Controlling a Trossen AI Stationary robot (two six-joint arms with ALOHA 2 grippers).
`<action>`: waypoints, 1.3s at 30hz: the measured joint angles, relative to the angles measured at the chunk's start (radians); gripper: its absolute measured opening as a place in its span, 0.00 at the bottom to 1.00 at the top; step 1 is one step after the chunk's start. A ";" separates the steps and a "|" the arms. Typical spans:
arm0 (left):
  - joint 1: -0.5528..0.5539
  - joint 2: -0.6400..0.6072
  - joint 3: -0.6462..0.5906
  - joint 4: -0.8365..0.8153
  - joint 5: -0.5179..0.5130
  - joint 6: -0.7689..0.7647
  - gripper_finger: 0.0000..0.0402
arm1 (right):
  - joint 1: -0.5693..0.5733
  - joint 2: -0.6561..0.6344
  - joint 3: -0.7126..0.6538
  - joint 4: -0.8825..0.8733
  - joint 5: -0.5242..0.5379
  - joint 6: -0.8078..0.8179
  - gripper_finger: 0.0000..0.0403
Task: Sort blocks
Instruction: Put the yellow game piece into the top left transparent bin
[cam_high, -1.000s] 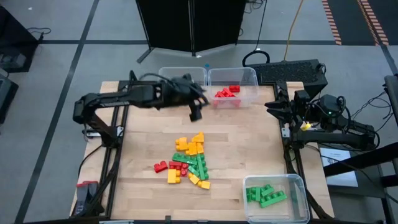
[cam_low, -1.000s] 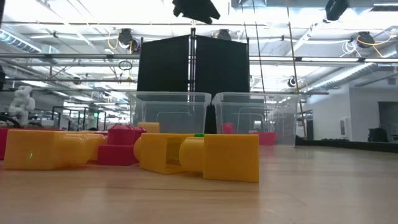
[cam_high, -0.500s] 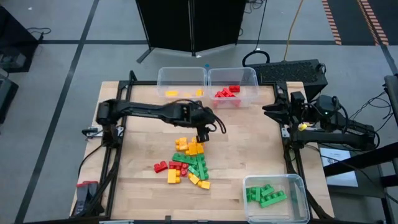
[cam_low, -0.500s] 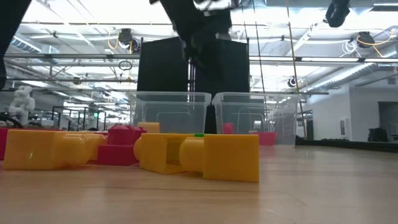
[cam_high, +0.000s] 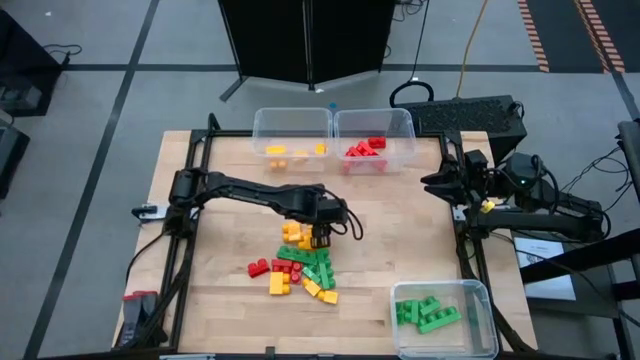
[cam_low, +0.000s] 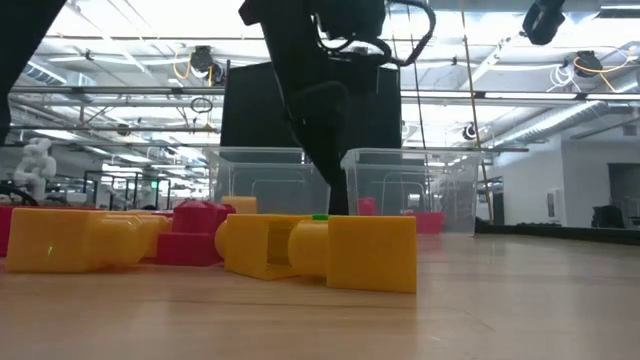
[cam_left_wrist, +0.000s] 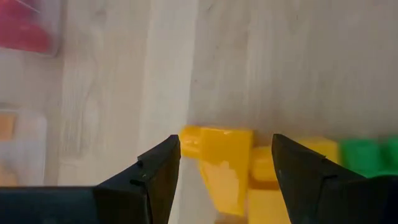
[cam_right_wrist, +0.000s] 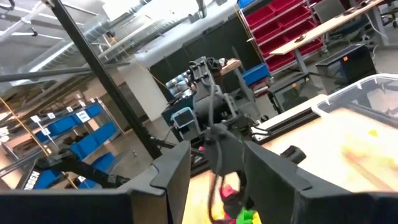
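**Left gripper poised over the brick pile on a wooden tabletop**

The tabletop is pale wood planking in a dark metal frame, standing on a grey floor crossed by dark lines. Near its middle, a little toward the near edge, lies the loose pile of blocks: yellow-orange ones at the far side, green in the middle, red at the left.

Three clear bins stand on it. Two sit side by side at the far edge: one with yellow-orange blocks, one with red. A third bin at the near right corner holds green blocks.

The left gripper hangs over the far end of the pile, fingers spread on either side of a yellow block without clasping it. The right gripper waits by the right edge, fingers parted and empty.

A black panel stands beyond the far edge, and a dark keyboard-like unit lies near the far right corner. The low view shows an open hall with ceiling trusses and pipes; the right wrist view shows shelving with blue bins and red ones.
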 joint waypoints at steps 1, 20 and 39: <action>0.002 0.005 0.000 -0.006 -0.002 0.000 0.54 | 0.000 0.000 0.000 -0.001 0.000 0.000 0.36; 0.011 0.014 -0.187 0.171 0.031 0.021 0.54 | 0.000 0.000 0.000 -0.036 0.000 0.005 0.36; 0.016 -0.007 -0.145 0.218 -0.007 0.021 0.20 | 0.000 0.000 0.000 -0.035 0.004 0.002 0.36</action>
